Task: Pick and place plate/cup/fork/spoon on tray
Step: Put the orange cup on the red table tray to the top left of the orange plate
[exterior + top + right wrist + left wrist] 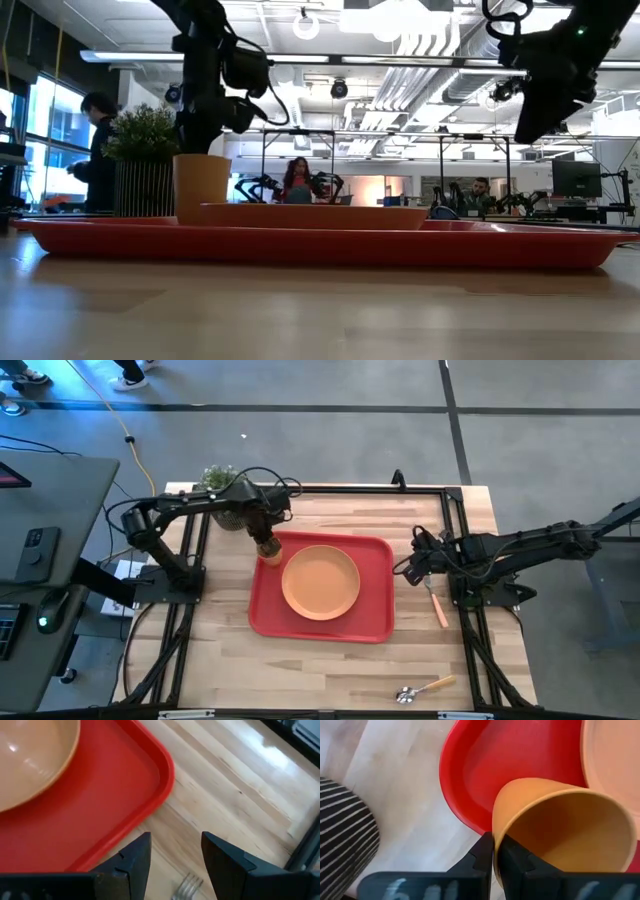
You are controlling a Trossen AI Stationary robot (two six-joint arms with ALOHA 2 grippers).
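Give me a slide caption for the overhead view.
Left pincer grips the cup on the tray beside the plate; right pincer hovers open near the fork.

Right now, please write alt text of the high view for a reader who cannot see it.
The left gripper holds the orange cup at a corner of the red tray, where the orange plate already lies. The right gripper, fingers open, hovers over the wooden table near the fork; the spoon lies at the table's edge.

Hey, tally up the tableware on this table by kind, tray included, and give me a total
Plates: 1, the plate on the tray.
Cups: 1, the cup, gripped by the left gripper.
Forks: 1, the fork.
Spoons: 1, the spoon.
Trays: 1, the tray.
Total: 5
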